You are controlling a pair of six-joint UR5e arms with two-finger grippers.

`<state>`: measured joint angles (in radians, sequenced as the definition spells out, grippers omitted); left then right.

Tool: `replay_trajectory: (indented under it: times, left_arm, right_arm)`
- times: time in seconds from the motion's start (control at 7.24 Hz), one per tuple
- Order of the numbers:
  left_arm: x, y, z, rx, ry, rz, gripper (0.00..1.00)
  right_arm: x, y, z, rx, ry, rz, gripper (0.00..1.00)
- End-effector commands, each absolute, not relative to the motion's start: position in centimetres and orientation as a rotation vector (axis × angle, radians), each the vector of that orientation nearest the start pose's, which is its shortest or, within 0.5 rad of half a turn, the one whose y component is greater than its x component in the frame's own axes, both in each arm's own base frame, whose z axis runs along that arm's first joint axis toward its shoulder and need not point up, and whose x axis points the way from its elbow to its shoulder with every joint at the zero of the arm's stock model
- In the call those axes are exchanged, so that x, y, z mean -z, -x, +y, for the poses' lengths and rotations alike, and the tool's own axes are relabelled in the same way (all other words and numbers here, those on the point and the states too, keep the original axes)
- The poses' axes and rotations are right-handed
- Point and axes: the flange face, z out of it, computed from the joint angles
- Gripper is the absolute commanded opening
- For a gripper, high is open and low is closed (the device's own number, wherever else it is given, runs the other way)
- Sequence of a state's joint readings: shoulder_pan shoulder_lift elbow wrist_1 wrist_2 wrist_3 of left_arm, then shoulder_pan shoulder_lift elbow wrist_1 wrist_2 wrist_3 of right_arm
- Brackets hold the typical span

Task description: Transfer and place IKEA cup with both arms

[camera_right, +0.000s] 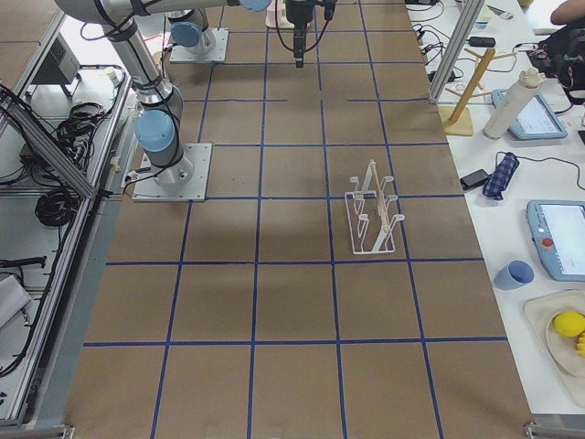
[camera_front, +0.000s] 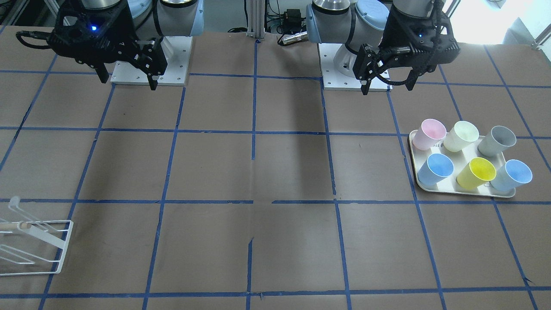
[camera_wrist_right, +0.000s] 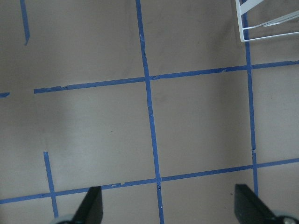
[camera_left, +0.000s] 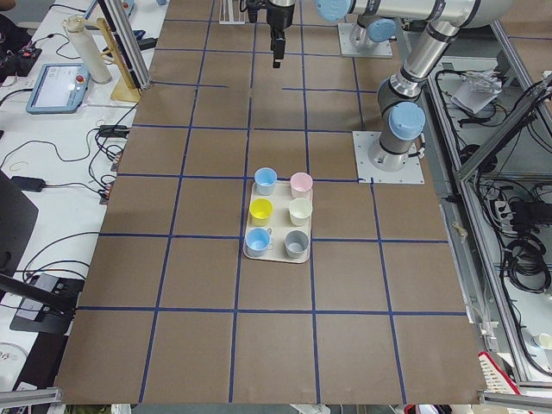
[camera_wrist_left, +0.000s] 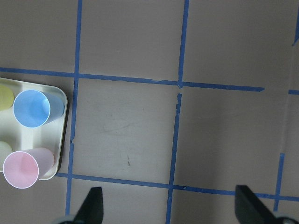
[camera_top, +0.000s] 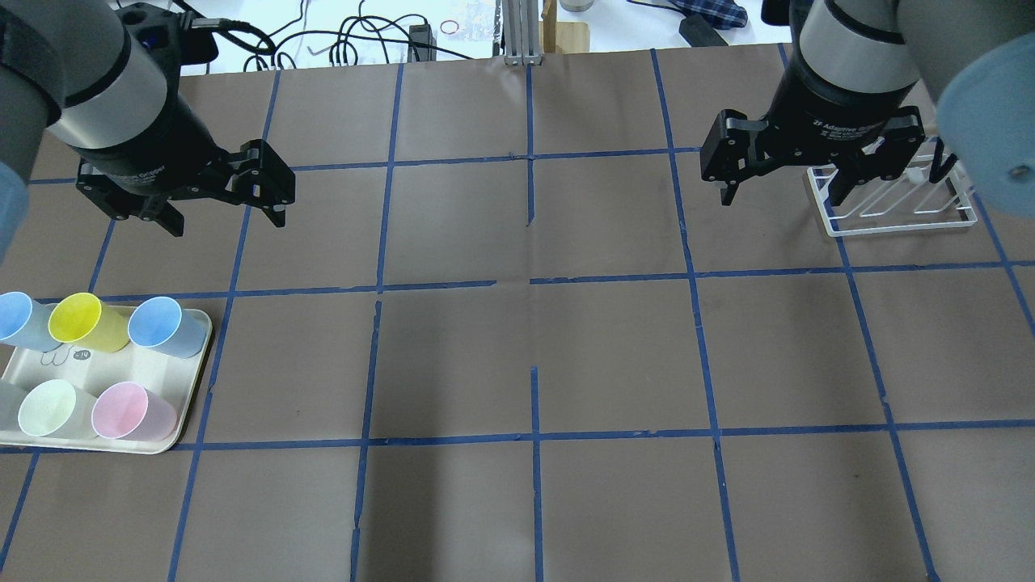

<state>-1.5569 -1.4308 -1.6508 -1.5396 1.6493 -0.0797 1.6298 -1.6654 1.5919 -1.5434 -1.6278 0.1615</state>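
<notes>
IKEA cup (camera_left: pixel 297 244) shares tray (camera_front: pixel 465 192) with five coloured cups (camera_front: pixel 477 172); left gripper (camera_front: pixel 387 89), right gripper (camera_front: pixel 128 85) spread wide.

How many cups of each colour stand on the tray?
light-blue cups: 2
pink cup: 1
yellow cup: 1
pale green-cream cup: 1
pale-grey IKEA cup: 1
Total: 6 cups

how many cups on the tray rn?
6, in two rows on the tray. Row nearer the robot: pink cup, cream cup, grey IKEA cup. Far row: light-blue cup, yellow cup, second light-blue cup. None looks hidden.
</notes>
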Motion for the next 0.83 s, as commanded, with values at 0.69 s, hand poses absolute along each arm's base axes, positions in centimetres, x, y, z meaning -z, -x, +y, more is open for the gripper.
replay_trajectory:
  times: [0.69]
  left_arm:
    - [-51.97,11.91,-45.08,0.121,0.153,3.064,1.00]
  right_arm:
    - [-52.18,-15.97,-44.86,0.077,-0.168,3.082,1.00]
